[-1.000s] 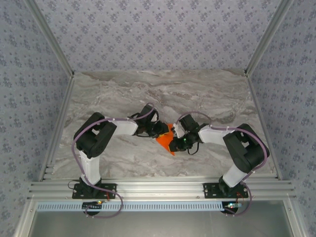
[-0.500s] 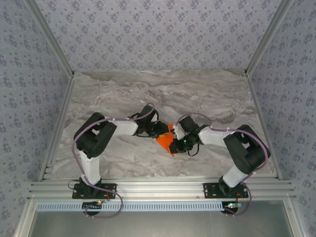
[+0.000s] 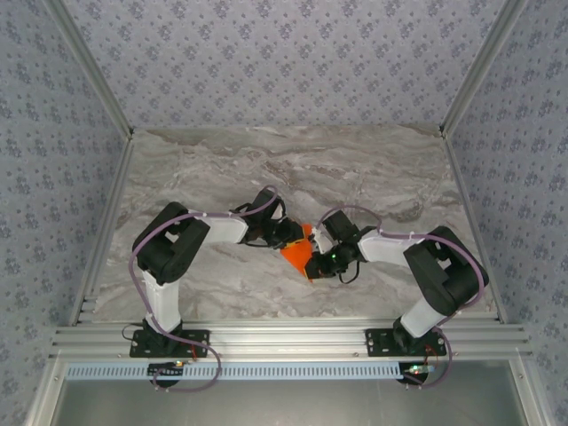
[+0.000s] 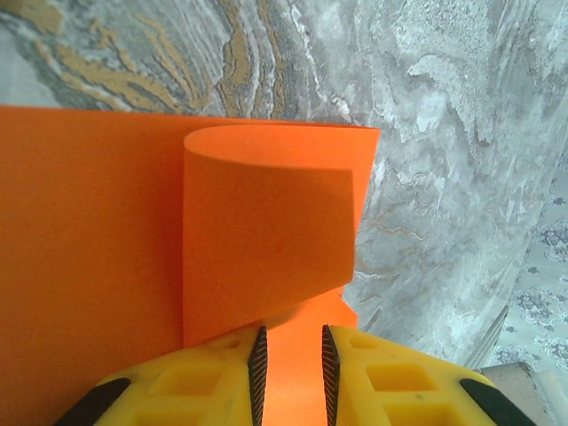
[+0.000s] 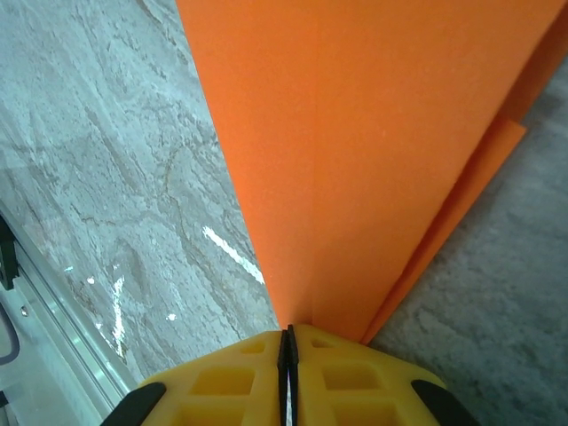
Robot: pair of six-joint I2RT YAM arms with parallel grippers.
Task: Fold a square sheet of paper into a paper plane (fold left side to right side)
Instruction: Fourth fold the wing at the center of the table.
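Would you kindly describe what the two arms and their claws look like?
The left arm and right arm have white links with bulky black joints, black base plates and purple cables alongside. The left claw and right claw have yellow fingers with dark inner pads.

The bright orange-red square paper sheet (image 3: 295,256) lies on the grey marbled counter (image 3: 355,169) (mid-counter), between left fingers (image 4: 213,382) and right fingers (image 5: 240,373).

Surface: grey marbled tabletop (image 3: 222,169); orange-red paper sheet (image 3: 295,256) near centre, lower layer flat, one flap curled over
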